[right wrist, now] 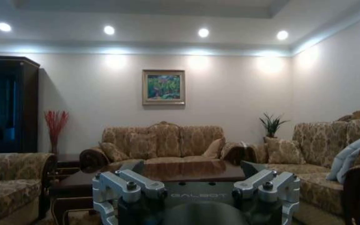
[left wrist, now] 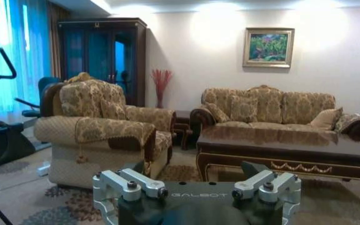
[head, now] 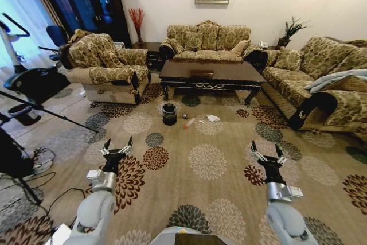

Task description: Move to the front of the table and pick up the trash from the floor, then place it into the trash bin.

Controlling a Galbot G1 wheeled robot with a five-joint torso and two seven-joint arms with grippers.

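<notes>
The table is standing at the far side of the carpet, with the trash bin sitting on the floor just in front of its left end. The trash is lying to the right of the bin; the pieces are too small to tell apart clearly. The left gripper and right gripper are hovering near the robot, well apart from the trash, jaws spread wide and gripping nothing.

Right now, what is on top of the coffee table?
On the table lies one small dark flat object near its front edge; what it is cannot be told. The rest of the glossy top shows reflections. The space beneath the table is in shadow and unreadable.
</notes>
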